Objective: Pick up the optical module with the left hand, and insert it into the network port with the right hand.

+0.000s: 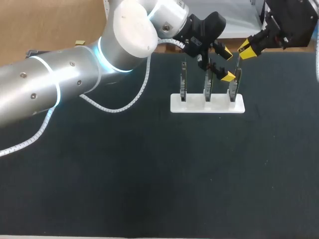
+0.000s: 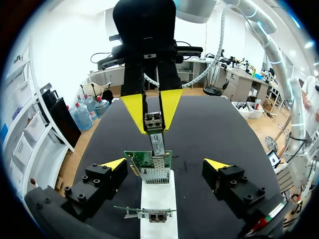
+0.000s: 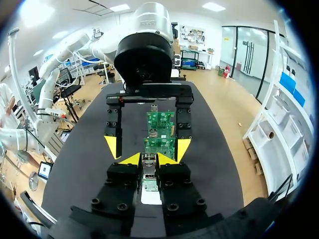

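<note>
Yellow tips of my left end effector (image 2: 166, 164) stand wide either side of the board (image 2: 144, 160), touching nothing; the module (image 2: 157, 143) sits at the mouth of the port (image 2: 154, 175), pinched in my right end effector (image 3: 149, 159). I judge a slight tilt could jam it or tip the stand (image 2: 158, 209).

The left arm (image 1: 60, 84) comes in from the left side and reaches across to the white stand (image 1: 207, 105). The left gripper (image 1: 227, 64) hangs above the stand's right end with its fingers wide apart. The right gripper (image 1: 246, 51) is just beyond that same end, on its far side, and its fingers are closed on the optical module (image 2: 157, 143).
</note>
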Tool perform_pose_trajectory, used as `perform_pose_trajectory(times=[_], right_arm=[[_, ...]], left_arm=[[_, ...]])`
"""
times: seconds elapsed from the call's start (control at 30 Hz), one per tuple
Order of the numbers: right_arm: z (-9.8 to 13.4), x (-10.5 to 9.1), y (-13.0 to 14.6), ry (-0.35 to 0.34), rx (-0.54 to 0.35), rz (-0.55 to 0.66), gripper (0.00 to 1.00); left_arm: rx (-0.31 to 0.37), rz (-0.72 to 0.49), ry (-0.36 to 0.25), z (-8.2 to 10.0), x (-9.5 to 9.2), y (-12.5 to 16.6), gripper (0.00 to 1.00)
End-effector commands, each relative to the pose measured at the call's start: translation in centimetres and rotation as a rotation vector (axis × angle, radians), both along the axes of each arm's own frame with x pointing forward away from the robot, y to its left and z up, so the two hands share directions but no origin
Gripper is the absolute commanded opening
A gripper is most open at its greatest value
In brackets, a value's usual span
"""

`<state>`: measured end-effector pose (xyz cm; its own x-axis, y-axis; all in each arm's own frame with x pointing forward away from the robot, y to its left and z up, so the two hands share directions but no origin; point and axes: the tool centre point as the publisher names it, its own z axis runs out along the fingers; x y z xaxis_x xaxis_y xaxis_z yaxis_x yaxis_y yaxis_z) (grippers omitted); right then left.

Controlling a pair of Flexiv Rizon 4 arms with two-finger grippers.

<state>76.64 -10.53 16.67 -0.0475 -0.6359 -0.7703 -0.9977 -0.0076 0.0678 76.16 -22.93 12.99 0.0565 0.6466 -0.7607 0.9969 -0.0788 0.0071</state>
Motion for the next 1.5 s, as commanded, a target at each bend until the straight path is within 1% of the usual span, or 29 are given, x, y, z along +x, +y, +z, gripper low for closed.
perform_pose_trajectory(times=[0.03, 0.23, 0.9, 1.2, 1.5], right_arm=[[0.14, 0.07, 0.17, -0.009, 0.006, 0.001, 0.0], [0.64, 0.27, 0.34, -0.027, 0.009, -0.003, 0.0], [0.09, -0.06, 0.39, -0.021, -0.012, -0.014, 0.0], [0.48, -0.02, 0.31, -0.034, -0.007, -0.018, 0.0], [0.19, -0.06, 0.23, -0.036, -0.017, -0.016, 0.0]], left_arm=[[0.003, 0.002, 0.0, 0.07, -0.07, 0.02, 1.0], [0.003, 0.002, 0.0, 0.07, -0.07, 0.02, 1.0], [0.003, 0.002, 0.0, 0.07, -0.07, 0.02, 1.0], [0.003, 0.002, 0.0, 0.07, -0.07, 0.02, 1.0], [0.003, 0.002, 0.0, 0.07, -0.07, 0.02, 1.0]])
